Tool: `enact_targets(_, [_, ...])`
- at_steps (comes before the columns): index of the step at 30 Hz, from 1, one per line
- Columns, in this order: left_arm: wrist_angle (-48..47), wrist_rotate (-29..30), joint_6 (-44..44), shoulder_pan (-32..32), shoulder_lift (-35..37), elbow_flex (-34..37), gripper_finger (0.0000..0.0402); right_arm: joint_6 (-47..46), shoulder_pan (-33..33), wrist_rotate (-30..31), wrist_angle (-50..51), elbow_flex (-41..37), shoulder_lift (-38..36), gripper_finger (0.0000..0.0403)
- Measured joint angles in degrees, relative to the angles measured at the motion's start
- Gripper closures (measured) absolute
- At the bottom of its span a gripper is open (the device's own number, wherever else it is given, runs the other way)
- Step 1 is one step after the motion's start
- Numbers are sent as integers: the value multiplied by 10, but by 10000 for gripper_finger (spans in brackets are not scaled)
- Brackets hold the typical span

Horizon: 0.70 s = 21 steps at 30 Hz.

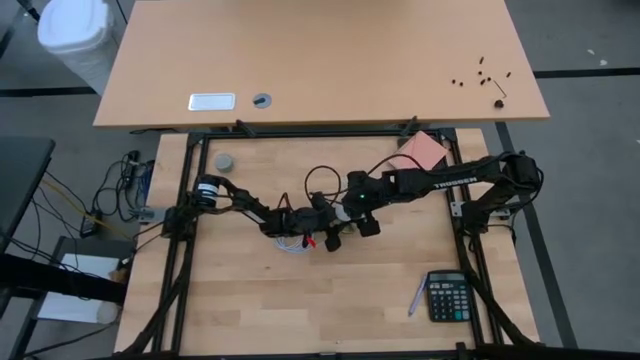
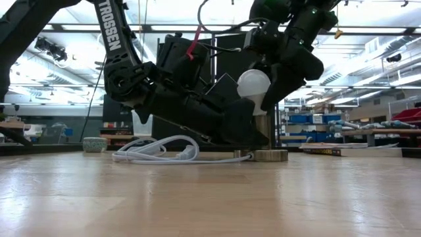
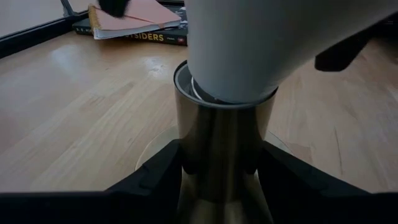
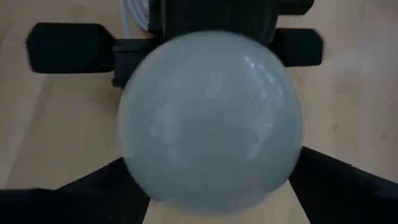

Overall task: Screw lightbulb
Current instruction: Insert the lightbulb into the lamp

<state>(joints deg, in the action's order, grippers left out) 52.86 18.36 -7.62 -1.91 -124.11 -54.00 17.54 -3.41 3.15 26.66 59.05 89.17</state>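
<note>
While my left gripper (image 3: 217,186) clamps the smooth brass socket (image 3: 221,155), my right fingers (image 4: 348,186) stand wide around the matte white lightbulb (image 4: 208,118) seated atop it, above pale grained wood table (image 2: 197,197).

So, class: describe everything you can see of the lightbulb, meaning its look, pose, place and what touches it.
The lightbulb is a small, matt white, rounded bulb standing upright, base down in a brassy metal socket near the table's middle. Its base is hidden inside. The right gripper straddles the globe with its fingers spread; contact is unclear. The left gripper clasps the socket below.
</note>
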Motion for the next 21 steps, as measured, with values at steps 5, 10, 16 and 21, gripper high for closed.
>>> enact_targets(5, [0, 0, -1, 0, 0, 0, 211, -23, 22, 42, -14, 0, 0, 59])
enact_targets(10, [0, 0, -1, 0, 0, 0, 211, -46, 34, 43, -42, 0, 0, 59])
enact_targets(16, [-1, -3, -1, 0, 0, 0, 211, -60, 34, 32, -55, 0, 0, 59])
enact_targets(21, [0, -3, -5, 0, 0, 0, 211, -60, 35, 30, -61, 0, 2, 66])
